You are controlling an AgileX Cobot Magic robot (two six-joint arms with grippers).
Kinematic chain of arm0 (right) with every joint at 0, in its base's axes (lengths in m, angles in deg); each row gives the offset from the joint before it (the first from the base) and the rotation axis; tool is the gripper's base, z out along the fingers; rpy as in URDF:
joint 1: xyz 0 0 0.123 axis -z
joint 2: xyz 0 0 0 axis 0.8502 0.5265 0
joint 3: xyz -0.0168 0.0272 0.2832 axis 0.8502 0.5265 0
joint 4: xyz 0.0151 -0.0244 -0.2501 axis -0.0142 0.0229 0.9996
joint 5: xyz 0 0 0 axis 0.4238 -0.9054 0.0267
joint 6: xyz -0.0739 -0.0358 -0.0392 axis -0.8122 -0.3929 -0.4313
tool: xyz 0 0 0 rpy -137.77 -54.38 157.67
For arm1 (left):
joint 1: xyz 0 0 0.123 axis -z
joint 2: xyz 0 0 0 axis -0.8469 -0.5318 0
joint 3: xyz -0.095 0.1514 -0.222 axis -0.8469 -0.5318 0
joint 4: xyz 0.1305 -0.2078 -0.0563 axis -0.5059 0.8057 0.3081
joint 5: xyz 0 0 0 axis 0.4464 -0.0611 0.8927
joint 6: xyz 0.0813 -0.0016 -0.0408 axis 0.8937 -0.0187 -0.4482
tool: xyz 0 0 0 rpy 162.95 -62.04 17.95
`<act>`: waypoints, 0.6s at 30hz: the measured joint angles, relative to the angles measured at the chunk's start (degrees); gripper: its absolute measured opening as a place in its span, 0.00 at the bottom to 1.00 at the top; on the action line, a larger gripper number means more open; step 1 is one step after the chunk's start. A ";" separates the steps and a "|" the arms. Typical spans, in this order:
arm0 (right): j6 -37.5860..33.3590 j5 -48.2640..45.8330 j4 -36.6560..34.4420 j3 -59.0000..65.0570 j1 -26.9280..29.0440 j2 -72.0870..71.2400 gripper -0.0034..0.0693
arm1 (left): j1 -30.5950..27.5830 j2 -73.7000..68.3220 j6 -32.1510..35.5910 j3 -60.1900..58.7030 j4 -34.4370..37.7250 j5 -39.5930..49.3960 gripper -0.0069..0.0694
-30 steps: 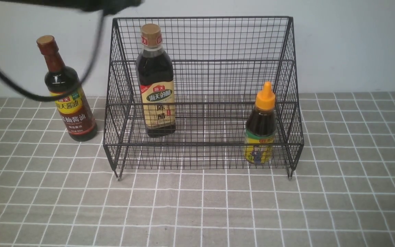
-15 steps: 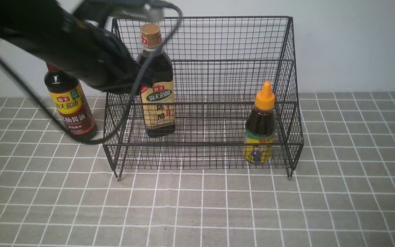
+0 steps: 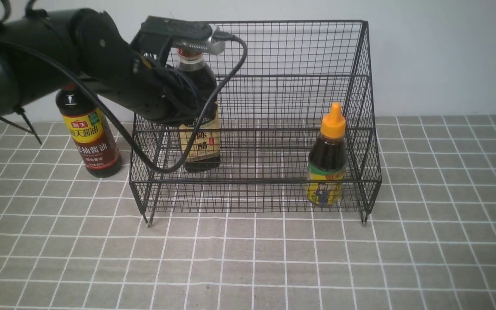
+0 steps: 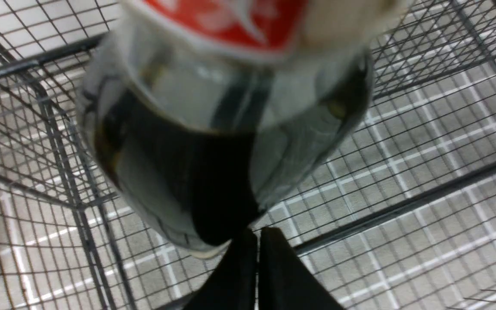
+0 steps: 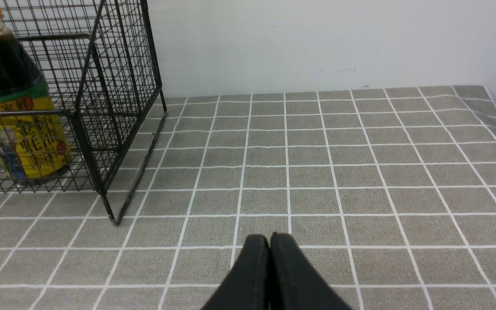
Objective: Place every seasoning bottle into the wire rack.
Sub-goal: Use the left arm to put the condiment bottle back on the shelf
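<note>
Left gripper (image 4: 257,236) newly beside racked gold-capped bottle (image 3: 200,148), clenched; brown-capped bottle (image 3: 88,138) outside wire rack (image 3: 282,103)

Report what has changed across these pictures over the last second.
The left arm swung down from the top left and now reaches to the black wire-mesh rack, its shut left hand right by the gold-capped, beige-labelled dark bottle, holding nothing. All three bottles stayed put: that one and the orange-nozzled squeeze bottle in the rack, the brown-capped, yellow-red-labelled bottle outside it.
</note>
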 joint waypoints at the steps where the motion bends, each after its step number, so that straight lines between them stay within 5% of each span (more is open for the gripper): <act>1: 0.00 0.00 0.00 0.00 0.00 0.00 0.03 | 0.00 -0.13 0.00 0.00 -0.14 0.00 0.08; 12: 0.02 0.00 0.00 0.00 0.00 0.00 0.03 | -0.06 -1.56 -0.26 0.00 -4.58 -1.18 0.08; 18: 0.02 0.00 0.00 0.00 0.00 0.00 0.03 | -0.11 3.12 -1.05 -0.07 -6.43 5.36 0.08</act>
